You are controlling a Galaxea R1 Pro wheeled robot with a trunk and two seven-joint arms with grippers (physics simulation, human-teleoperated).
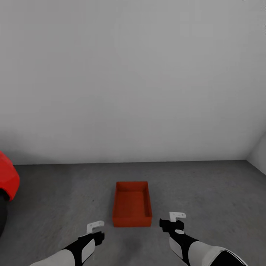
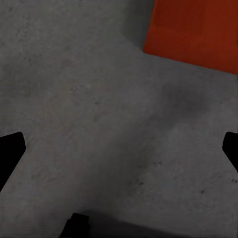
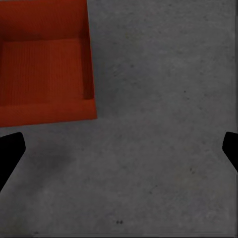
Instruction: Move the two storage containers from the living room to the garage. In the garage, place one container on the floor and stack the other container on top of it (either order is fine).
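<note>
An orange-red storage container (image 1: 132, 203) sits open side up on the dark grey concrete floor (image 1: 207, 192) of the garage, straight ahead of me. Its ribbed inner bottom is bare. My left gripper (image 1: 95, 226) hovers open near its front left corner, and my right gripper (image 1: 176, 217) hovers open near its front right corner. Neither touches it. The left wrist view catches a corner of the container (image 2: 196, 32) beyond the open left gripper (image 2: 119, 148). In the right wrist view the container (image 3: 44, 64) lies beyond the open right gripper (image 3: 119, 148), over bare floor.
A red car (image 1: 7, 181) with a dark tyre stands at the left edge. A plain white-grey wall (image 1: 133, 74) closes the room behind the container, and a side wall (image 1: 258, 155) angles in at the right. Open concrete lies on both sides.
</note>
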